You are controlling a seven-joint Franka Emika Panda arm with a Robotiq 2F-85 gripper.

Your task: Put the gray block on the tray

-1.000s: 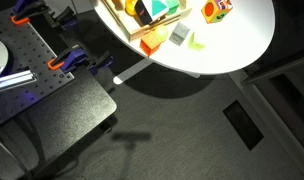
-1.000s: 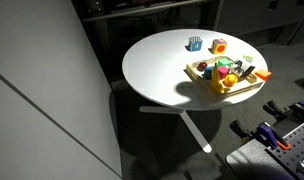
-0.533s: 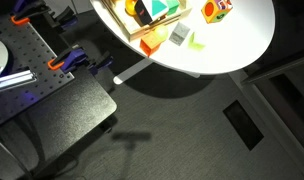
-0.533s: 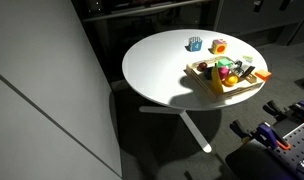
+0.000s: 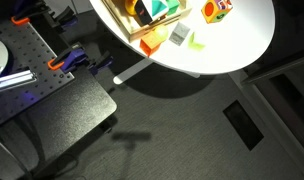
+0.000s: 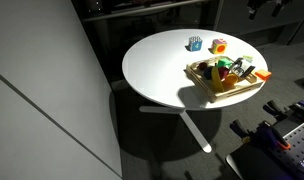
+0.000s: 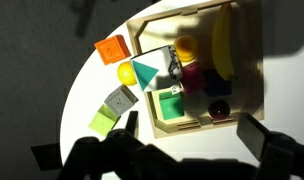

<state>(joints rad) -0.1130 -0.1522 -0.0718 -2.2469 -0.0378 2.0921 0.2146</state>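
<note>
The gray block lies on the round white table just outside the tray's rim, between a pale-green block and a yellow piece. It also shows in an exterior view. The light-wood tray holds several coloured blocks and shows in both exterior views. My gripper hangs high above the tray's near edge, open and empty. Its shadow falls across the table and tray. In an exterior view the gripper is a dark shape at the top edge.
An orange block lies on the table beside the tray's corner. A blue block and a multicoloured block stand at the table's far side. The floor around the table is dark.
The gripper has come further into view at the top edge of an exterior view, and its shadow now covers more of the tray. The blocks have not moved.
</note>
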